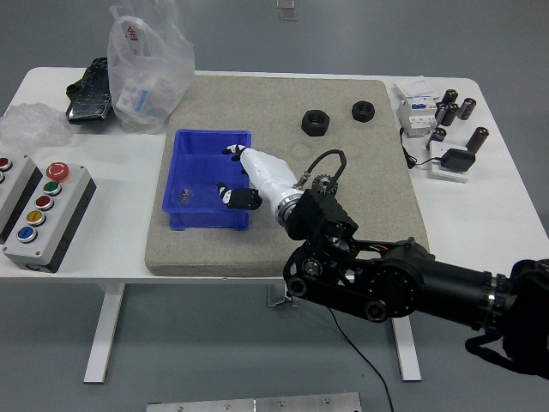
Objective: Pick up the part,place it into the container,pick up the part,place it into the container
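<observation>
My right hand (233, 174), white with black finger joints, reaches over the right half of the blue container (193, 161) on the grey mat. Its fingers are spread apart and I see nothing held between them. A small greyish thing (182, 196) lies on the container's floor at the left. Two black nut-shaped parts (315, 123) (364, 110) lie on the mat at the back right, well away from the hand. My black forearm (386, 279) crosses the mat's front right. The left arm does not show.
A control box with coloured buttons (43, 215) stands at the left edge. A plastic bag (146, 64) and a black item (90, 90) lie at the back left. Small black cylinders and white devices (442, 120) stand at the back right.
</observation>
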